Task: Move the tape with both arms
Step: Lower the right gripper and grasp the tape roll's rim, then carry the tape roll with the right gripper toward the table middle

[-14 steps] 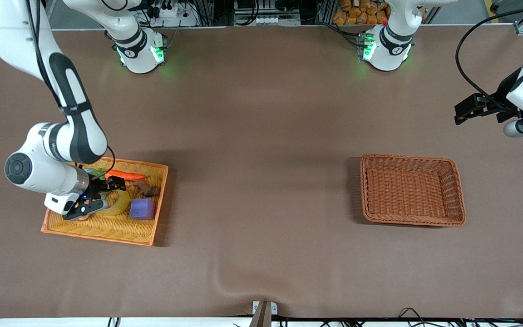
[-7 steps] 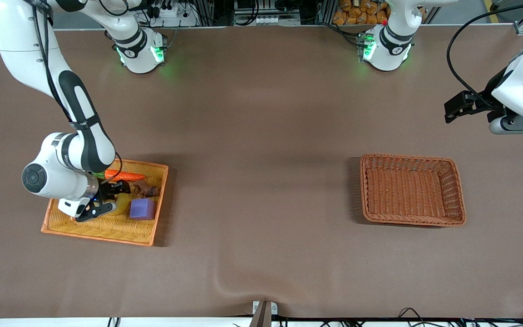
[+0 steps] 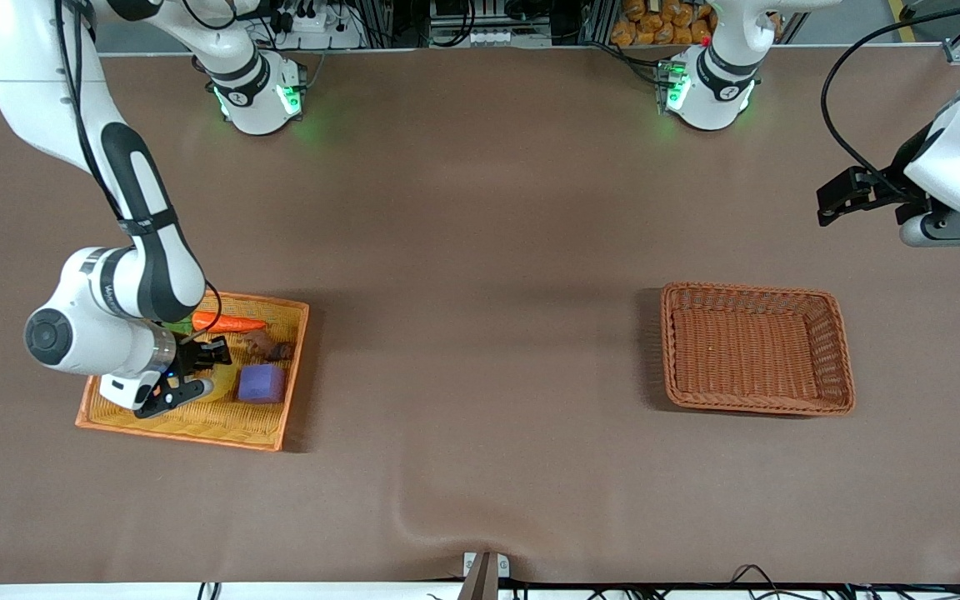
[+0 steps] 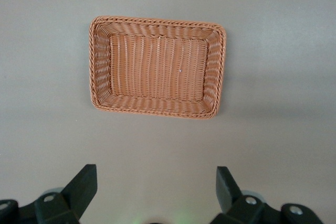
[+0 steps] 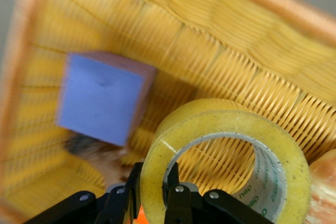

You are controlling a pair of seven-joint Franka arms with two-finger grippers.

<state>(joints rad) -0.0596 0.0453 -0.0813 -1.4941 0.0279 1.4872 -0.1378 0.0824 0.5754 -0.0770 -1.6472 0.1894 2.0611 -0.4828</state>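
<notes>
Right wrist view: I am seeing a purple block [image 5: 100, 95] lying beside the tape [image 5: 226, 156] in the yellow basket [image 5: 220, 61]. I am clamping the right gripper [image 5: 152, 195] on the tape's wall there. I am keeping the left gripper [image 4: 152, 195] waiting with fingers apart over bare table near the brown basket [image 4: 157, 66].

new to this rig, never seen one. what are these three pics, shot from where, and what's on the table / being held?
Two white robot arms are bolted along one table edge. The wide picture comes from a high camera facing them; the other two come from cameras on each arm's wrist.

The right hand is down in the yellow basket, its fingers pinching the wall of the tape, one finger inside the ring and one outside. A purple block, a toy carrot and a brown item are also in that basket.

The left hand waits in the air, open, over bare table at its own end. Its wrist camera looks down on the brown wicker basket, which holds nothing.
</notes>
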